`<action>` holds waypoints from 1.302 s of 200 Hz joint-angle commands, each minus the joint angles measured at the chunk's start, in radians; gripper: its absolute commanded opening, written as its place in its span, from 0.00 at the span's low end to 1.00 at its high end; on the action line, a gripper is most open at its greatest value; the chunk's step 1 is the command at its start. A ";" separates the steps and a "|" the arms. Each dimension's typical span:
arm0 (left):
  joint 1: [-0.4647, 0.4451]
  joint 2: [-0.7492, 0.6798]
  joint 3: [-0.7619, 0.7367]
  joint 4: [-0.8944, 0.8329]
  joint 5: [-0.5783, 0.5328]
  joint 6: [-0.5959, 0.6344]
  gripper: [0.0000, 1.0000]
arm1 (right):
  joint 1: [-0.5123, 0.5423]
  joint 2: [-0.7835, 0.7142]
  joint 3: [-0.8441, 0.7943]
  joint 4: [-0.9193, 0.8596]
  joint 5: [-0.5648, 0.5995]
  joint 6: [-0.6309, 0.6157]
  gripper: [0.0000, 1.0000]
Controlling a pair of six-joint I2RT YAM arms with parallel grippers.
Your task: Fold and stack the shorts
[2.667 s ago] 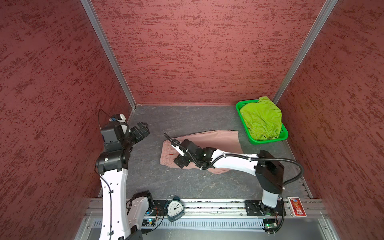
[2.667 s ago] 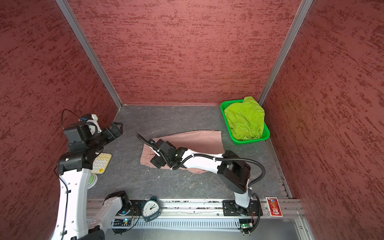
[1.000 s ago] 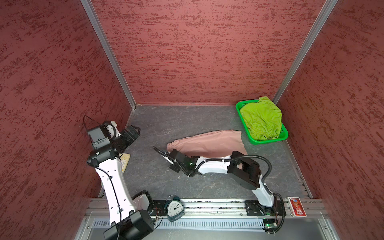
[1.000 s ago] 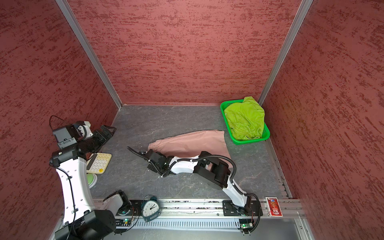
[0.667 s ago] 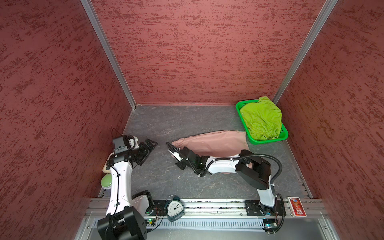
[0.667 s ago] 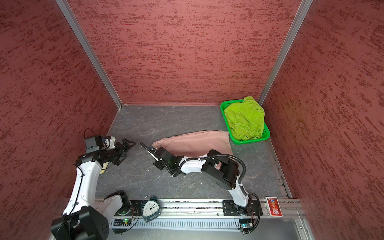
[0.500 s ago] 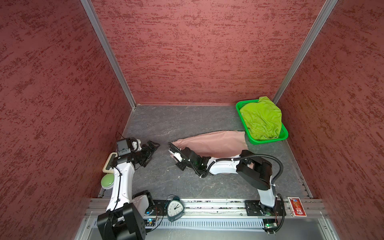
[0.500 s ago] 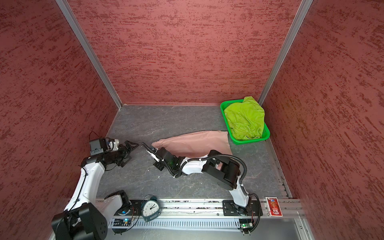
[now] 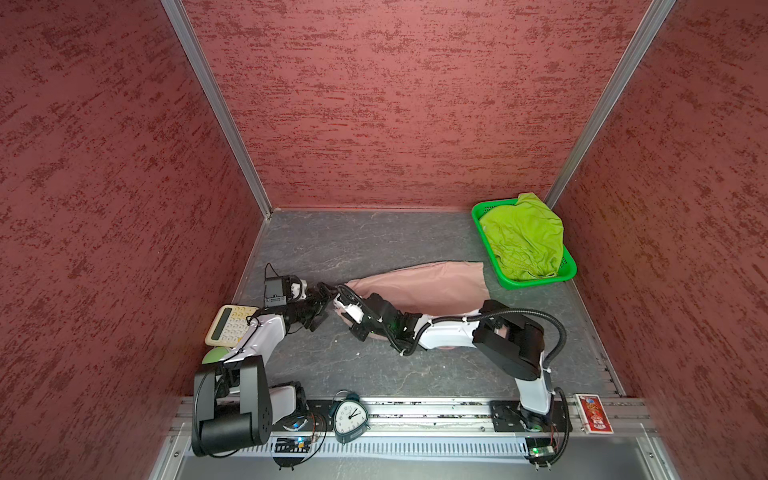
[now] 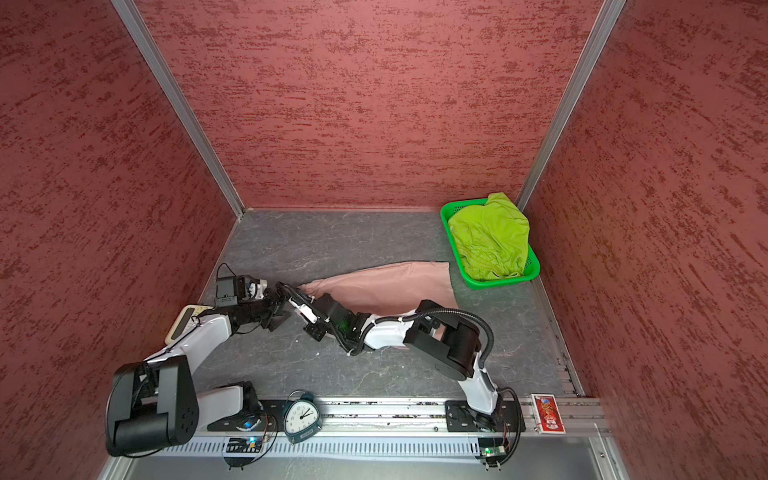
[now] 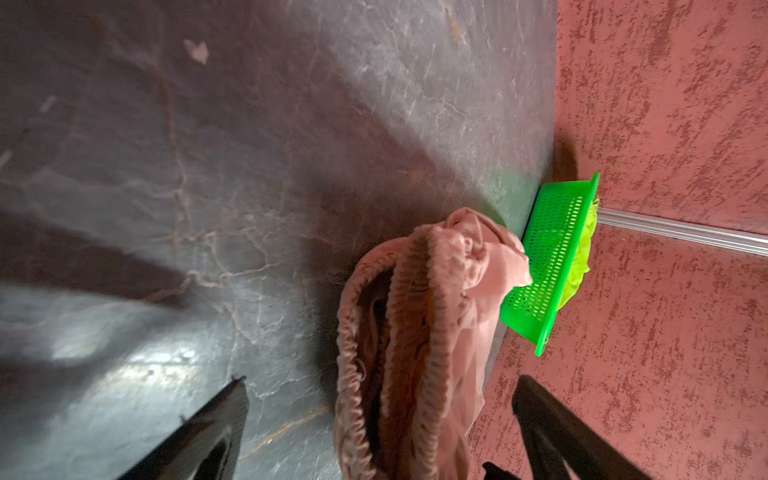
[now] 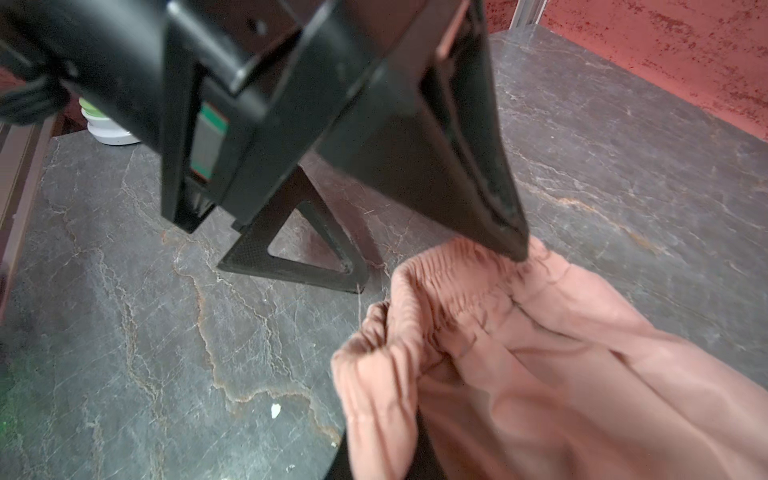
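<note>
Take pink shorts, sprawled mid-desk and judged light, limp, slippery, by gathered elastic waistband: thickest hold, clamped in closed right gripper, straddled by fully spread, empty left gripper.

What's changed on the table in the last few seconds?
The left gripper came down from high on its side, jaws open, to straddle the waistband of the dusty pink cloth shorts. The right gripper came down, shut on that waistband and is holding it up. The lime green shorts in the green perforated plastic basket, alarm clock and calculator stayed put.
</note>
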 commanded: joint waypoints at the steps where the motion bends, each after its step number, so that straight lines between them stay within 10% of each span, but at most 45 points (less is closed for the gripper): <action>1: -0.019 0.029 0.005 0.103 0.035 -0.020 0.99 | -0.001 -0.009 0.013 0.066 -0.032 -0.002 0.00; 78: -0.104 0.070 0.023 0.090 -0.004 0.036 0.99 | -0.001 0.010 0.054 0.058 -0.050 -0.007 0.00; 120: -0.132 0.097 0.070 0.043 -0.026 0.080 0.41 | -0.001 -0.003 0.053 0.062 -0.068 0.002 0.00; 152: -0.135 0.106 0.146 -0.088 -0.067 0.161 0.12 | -0.006 -0.087 0.008 0.051 -0.107 0.054 0.54; 190: -0.129 0.090 0.295 -0.320 -0.174 0.287 0.04 | -0.143 -0.372 -0.184 -0.017 -0.311 0.290 0.68; 229: -0.121 0.093 0.457 -0.468 -0.241 0.370 0.04 | -0.198 -0.558 -0.267 -0.465 -0.168 0.184 0.44; 260: -0.127 0.118 0.536 -0.494 -0.246 0.379 0.04 | -0.207 -0.536 -0.341 -0.458 -0.260 0.215 0.17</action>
